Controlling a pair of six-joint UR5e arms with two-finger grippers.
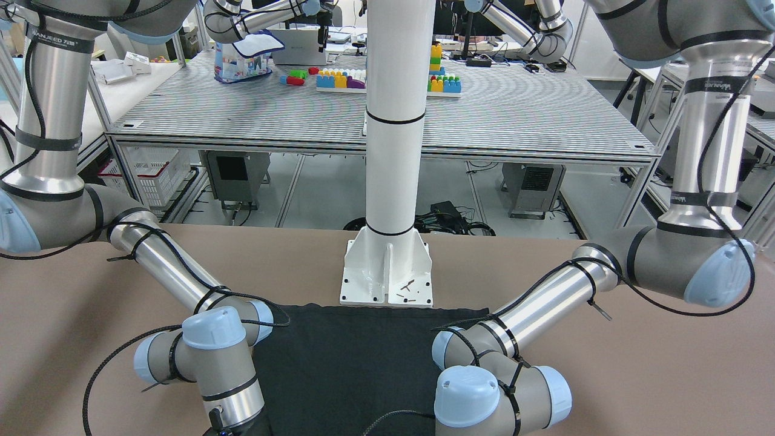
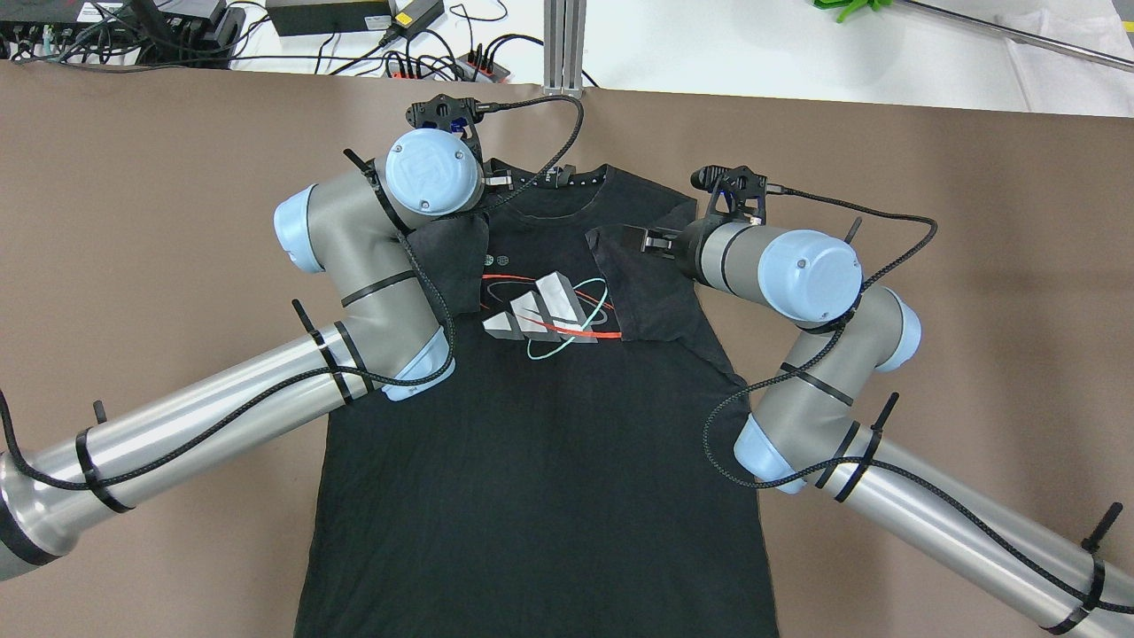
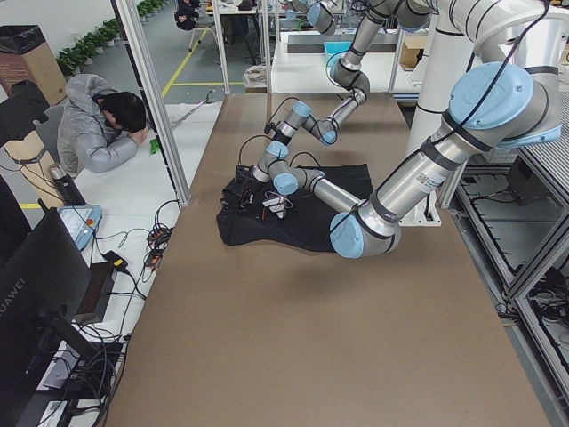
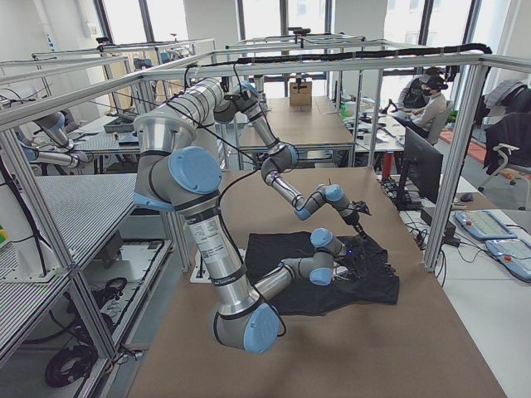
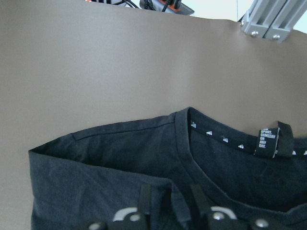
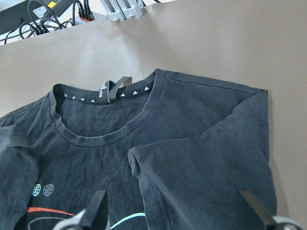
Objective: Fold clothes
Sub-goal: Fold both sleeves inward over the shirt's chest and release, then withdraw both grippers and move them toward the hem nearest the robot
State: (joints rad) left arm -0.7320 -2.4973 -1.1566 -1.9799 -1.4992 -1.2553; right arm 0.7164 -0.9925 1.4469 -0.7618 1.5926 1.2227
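brown tabletop (image 2: pixel 133 266), ribbed grey bench (image 1: pixel 514 115) behind (toy blocks (image 1: pixel 339 79) on it), aluminium framing (image 4: pixel 455 166), bright windows (image 4: pixel 203 18)

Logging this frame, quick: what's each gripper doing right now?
Left gripper: nearly closed, holding nothing, over the black T-shirt.
Right gripper: open, holding nothing, over the shirt.

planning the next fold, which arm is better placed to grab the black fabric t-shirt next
Right. The right gripper hangs wide open over a folded-in sleeve of the black fabric t-shirt; the left gripper is nearly closed on nothing.
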